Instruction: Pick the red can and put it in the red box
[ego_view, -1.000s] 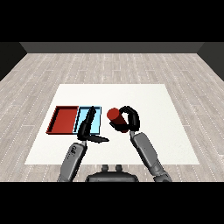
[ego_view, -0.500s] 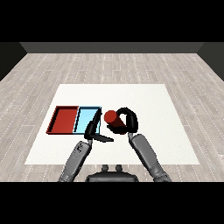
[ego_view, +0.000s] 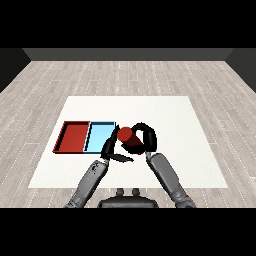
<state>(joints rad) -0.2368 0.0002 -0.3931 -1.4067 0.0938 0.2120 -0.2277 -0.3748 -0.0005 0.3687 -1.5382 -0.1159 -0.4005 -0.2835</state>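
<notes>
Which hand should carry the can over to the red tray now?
Left. The right hand is already curled round the red can. The left hand holds nothing, fingers straight. The red tray lies beyond the light blue tray.

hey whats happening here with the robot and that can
The robot's right hand has its fingers curled round the red can, holding it just right of the light blue tray. The left hand is beside the can with straight fingers, holding nothing. The red tray, where the can should go, lies at the far left on the white table, and nothing is in it yet.
</notes>
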